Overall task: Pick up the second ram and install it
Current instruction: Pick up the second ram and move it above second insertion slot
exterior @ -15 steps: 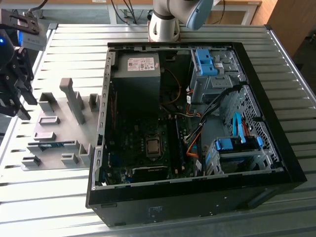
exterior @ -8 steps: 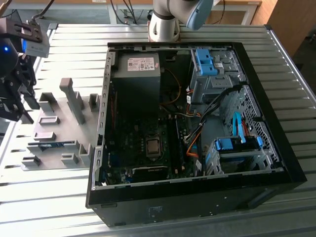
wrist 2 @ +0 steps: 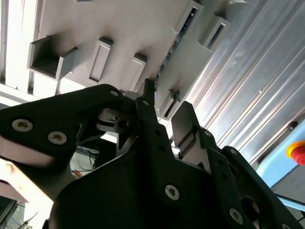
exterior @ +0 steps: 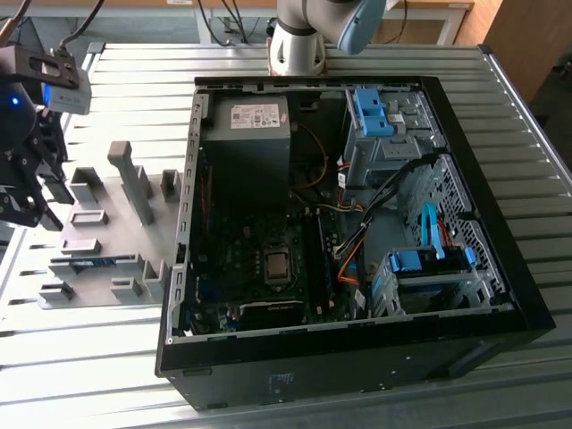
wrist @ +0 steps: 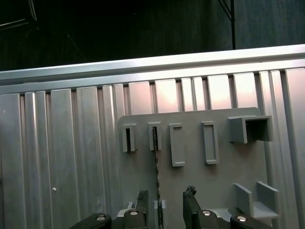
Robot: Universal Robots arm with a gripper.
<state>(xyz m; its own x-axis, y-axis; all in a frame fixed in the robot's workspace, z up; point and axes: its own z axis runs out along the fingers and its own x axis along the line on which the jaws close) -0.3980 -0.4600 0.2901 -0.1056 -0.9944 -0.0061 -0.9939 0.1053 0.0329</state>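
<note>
The second ram point(exterior: 89, 262) is a thin blue-green stick standing on edge in a slot of the grey fixture plate point(exterior: 103, 192), at the exterior view's left. In the first wrist view the ram point(wrist: 156, 176) runs as a dark thin line toward the gap between my fingers. In the second wrist view the ram point(wrist 2: 167, 59) lies beyond the fingertips. My gripper point(exterior: 40, 201) hovers over the plate, lined up with the ram. The gripper point(wrist: 166, 205) point(wrist 2: 164, 109) is open with nothing held.
An open black computer case point(exterior: 357, 357) lies beside the plate, with the motherboard point(exterior: 268, 268), its memory slots point(exterior: 315, 255), cables and blue drive brackets point(exterior: 429, 261) inside. Several grey fixture blocks point(exterior: 134, 183) stand on the plate. The arm's base point(exterior: 299, 45) sits behind the case on the ribbed metal table point(exterior: 89, 357).
</note>
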